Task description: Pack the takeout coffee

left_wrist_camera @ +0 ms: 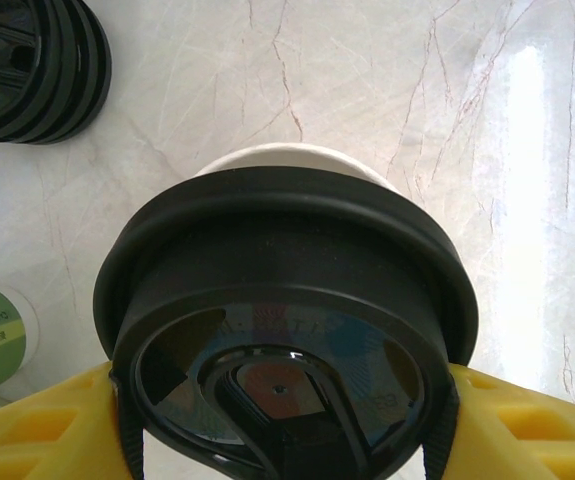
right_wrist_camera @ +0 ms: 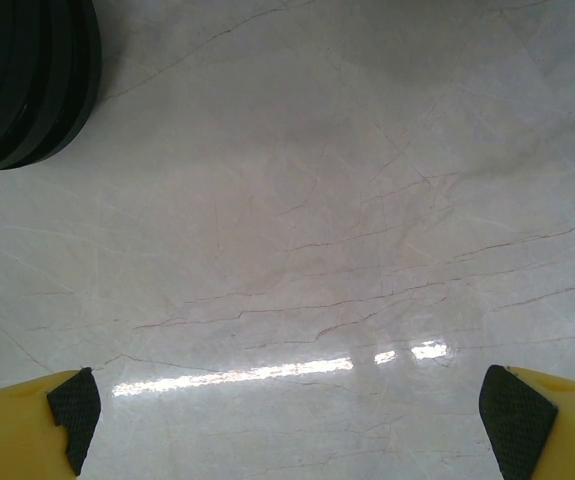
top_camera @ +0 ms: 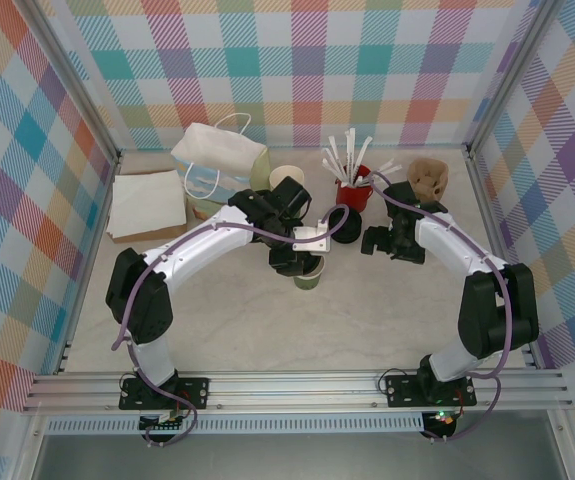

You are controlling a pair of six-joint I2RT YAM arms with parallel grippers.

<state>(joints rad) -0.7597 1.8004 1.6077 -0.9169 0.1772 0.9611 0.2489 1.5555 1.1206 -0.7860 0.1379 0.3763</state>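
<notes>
Left claw (left_wrist_camera: 289,425): clamped on round black plastic lid (left_wrist_camera: 287,250) over small green paper cup (top_camera: 309,278) | right claw (right_wrist_camera: 292,415): wide apart above marble tabletop (right_wrist_camera: 347,200)

White-and-black arms (top_camera: 207,245), purple cables (top_camera: 508,315), yellow fingers (right_wrist_camera: 12,435) with black pads (right_wrist_camera: 72,412)

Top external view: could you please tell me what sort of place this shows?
Likely a robot test cell staged as a café counter: plaid walls, a paper bag, a stack of black lids.
</notes>
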